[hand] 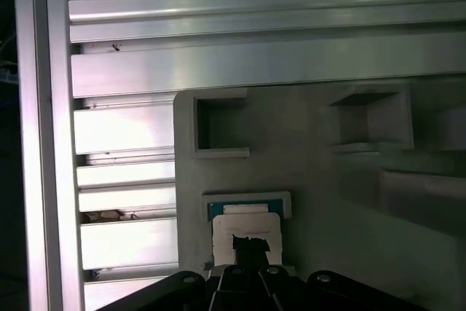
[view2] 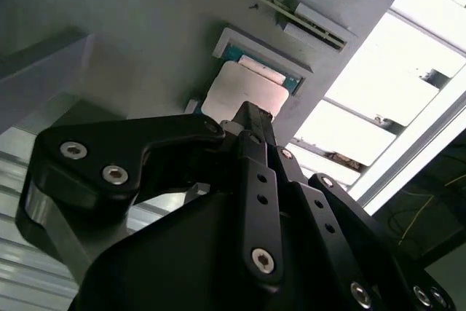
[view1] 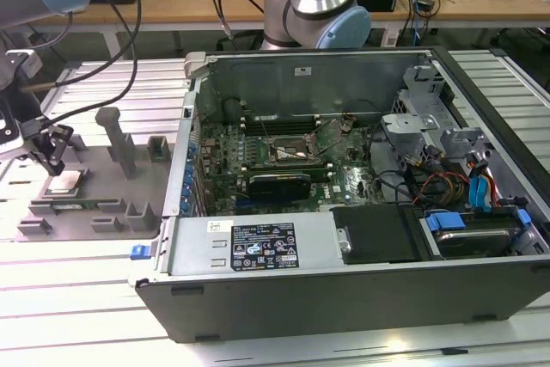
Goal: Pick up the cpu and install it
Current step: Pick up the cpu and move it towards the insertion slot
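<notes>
A: Whereabouts of the cpu [view1: 64, 183]?

B: Lying flat, silver top up, in a shallow pocket of the grey holder [view1: 112, 191] on the slatted counter [view1: 77, 298], toward the exterior view's left. Well apart from the open computer case [view1: 258, 298] and the socket [view1: 290, 150] inside it.

A: And the pincer [view1: 55, 161]?

B: Hanging just over that pocket, pointing down. Drawn together in both wrist views, with tips meeting over one edge of the silver top, clamped on nothing as far as can be seen. Touching the metal or just clear of it: cannot tell.

A: Handling?

B: Probably light, stiff and thin. Likely slick on the metal top and delicate underneath, so no hard squeezing, no dragging. Best taken by two opposite edges of the dark rim and kept level. Perhaps awkward on the sides hugged by the pocket walls.

A: Progress?

B: Not yet lifted, so nothing installed.
</notes>
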{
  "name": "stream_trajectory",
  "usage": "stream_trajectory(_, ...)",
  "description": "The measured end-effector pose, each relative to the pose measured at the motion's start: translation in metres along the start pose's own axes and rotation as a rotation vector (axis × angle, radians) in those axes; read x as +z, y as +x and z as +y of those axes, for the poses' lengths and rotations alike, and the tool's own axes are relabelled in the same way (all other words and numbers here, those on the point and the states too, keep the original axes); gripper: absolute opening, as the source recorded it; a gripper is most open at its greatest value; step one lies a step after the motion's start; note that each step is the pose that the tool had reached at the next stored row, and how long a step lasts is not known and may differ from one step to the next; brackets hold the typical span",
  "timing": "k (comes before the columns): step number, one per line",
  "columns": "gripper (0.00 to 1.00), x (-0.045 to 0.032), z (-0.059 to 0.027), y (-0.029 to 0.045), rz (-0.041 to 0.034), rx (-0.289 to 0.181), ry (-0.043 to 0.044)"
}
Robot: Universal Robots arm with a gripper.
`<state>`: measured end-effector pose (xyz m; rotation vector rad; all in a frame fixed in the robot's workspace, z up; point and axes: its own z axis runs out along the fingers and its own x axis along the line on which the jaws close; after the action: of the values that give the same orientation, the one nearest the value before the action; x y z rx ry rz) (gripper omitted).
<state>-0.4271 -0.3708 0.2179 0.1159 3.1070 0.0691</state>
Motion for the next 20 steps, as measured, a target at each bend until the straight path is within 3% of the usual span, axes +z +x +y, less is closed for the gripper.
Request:
stream_trajectory(7,0.11,0.0001,0.0001,0.0001,0.0000,0.000,0.0001)
stream_trajectory(8,0.17,0.0001,0.0001,0.0001,0.0001,0.000,0.0001)
stream_trajectory(9,0.29,0.0002,0.0001,0.0001,0.0001,0.000,0.0001)
stream_trajectory(12,0.36,0.0002,0.0001,0.0001,0.0001,0.000,0.0001)
stream_trajectory(15,0.54,0.0002,0.0001,0.0001,0.0001,0.000,0.0001)
stream_trajectory(16,0.54,0.0002,0.0001,0.0001,0.0001,0.000,0.0001)
stream_trajectory(17,0.60,0.0003,0.0001,0.0001,0.0001,0.000,0.0001)
stream_trajectory(20,0.60,0.0053,-0.0002,0.0002,0.0012,-0.005,0.0009)
